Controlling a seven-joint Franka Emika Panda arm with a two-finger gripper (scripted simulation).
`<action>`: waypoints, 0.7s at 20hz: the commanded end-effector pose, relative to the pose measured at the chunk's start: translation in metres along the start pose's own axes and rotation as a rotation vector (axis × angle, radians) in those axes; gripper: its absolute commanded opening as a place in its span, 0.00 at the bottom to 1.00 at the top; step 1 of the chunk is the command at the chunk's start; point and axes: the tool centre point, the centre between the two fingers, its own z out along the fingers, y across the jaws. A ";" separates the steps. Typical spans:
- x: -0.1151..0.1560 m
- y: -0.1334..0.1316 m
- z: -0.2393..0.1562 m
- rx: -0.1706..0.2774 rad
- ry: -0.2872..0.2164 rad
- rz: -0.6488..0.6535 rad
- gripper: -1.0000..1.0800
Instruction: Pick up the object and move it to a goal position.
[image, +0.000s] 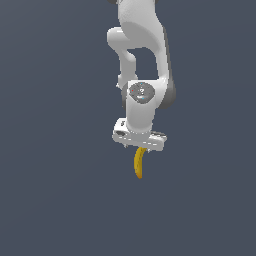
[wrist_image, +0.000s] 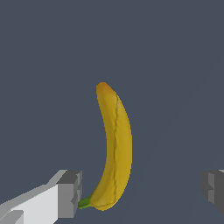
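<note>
Plain grey-blue ground all round; my gripper (wrist_image: 140, 192) stands wide open, holding nothing, its fingers (wrist_image: 70, 194) straddling the stem end of the banana (wrist_image: 114, 148), so I judge the grasp step pending: descend as needed, close, then lift.

The worktop (image: 55, 200) is a flat, uniform slate-grey surface that fills both views — no edge, seam or marking shows anywhere on it. Directly on it lies one thing: a curved yellow banana (wrist_image: 114, 148) with a darker brownish tip at one end and a short green stem at the other.
</note>
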 end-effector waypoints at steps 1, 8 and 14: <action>-0.002 -0.007 0.012 -0.004 -0.004 0.044 0.96; -0.007 -0.019 0.036 -0.013 -0.012 0.127 0.96; -0.009 -0.024 0.045 -0.017 -0.015 0.158 0.96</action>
